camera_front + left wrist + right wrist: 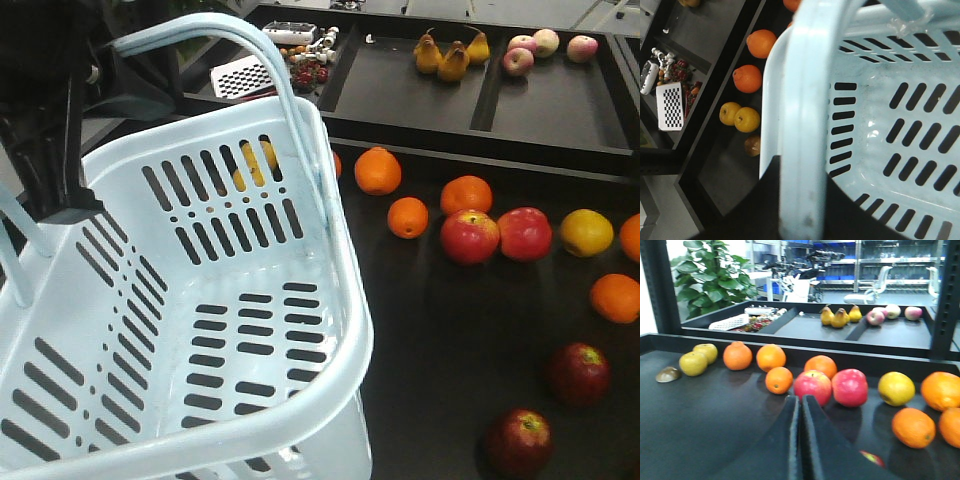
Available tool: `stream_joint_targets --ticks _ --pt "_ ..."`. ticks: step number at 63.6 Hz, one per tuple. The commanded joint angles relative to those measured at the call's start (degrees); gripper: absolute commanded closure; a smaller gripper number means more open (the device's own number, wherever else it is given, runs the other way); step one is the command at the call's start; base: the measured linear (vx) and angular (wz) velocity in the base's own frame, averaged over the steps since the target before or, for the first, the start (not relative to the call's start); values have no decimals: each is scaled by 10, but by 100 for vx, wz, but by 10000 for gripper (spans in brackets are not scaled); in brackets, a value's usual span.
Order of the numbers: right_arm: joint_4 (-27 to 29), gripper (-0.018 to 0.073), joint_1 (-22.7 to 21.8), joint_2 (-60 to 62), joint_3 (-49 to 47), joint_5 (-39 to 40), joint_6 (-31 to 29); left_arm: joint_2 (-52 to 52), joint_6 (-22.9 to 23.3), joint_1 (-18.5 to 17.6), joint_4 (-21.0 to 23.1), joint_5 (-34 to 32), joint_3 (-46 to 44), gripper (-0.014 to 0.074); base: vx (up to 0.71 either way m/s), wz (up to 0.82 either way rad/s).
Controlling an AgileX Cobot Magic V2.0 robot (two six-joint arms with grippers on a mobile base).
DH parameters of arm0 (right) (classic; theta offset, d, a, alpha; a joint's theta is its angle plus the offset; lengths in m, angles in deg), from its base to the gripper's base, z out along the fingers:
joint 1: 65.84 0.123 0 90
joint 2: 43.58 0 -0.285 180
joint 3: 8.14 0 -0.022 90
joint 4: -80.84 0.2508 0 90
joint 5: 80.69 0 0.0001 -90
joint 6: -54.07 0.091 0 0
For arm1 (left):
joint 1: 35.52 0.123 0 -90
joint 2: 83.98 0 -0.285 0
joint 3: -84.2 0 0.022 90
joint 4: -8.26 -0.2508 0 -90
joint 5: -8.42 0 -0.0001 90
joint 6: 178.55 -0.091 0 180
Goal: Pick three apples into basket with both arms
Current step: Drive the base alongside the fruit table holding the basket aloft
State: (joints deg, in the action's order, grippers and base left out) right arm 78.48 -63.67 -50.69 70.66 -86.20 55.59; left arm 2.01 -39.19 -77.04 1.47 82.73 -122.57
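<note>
My left gripper (pixel 800 205): clamped on basket (pixel 350 320) handle (pixel 802 150), to hold steady; my right gripper (pixel 800 440): pinched shut, empty, must spread before descending squarely over a dark apple (pixel 578 373).

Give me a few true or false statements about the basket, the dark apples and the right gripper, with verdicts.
The basket holds three apples. False: it is empty.
Two dark red apples lie on the black tray beside the basket. True.
The right gripper is wide open. False: it is shut, gripping nothing.
Three pears sit in a rear compartment. True.
</note>
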Motion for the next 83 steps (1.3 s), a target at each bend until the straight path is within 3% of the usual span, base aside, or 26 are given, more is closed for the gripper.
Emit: stream_joint_targets --ticks 1,6,20,31,75,83 --pt "-4 568 -4 6 8 45 -1 -16 7 -1 -5 -28 -19 603 3 -21" --pt "-4 568 -4 6 8 45 -1 -16 7 -1 -23 -29 -19 603 2 -20" --pt "-4 568 -4 6 8 45 -1 -17 7 -1 -20 -28 -19 603 -1 -3" --pt "-4 568 -4 6 8 45 -1 -16 7 -1 2 -28 -19 603 0 3" --pt "-4 568 -4 6 8 45 -1 -16 7 -1 5 -28 -19 603 0 -4" --pt "-4 568 -4 6 8 45 -1 -16 7 -1 21 -28 -19 603 0 1"
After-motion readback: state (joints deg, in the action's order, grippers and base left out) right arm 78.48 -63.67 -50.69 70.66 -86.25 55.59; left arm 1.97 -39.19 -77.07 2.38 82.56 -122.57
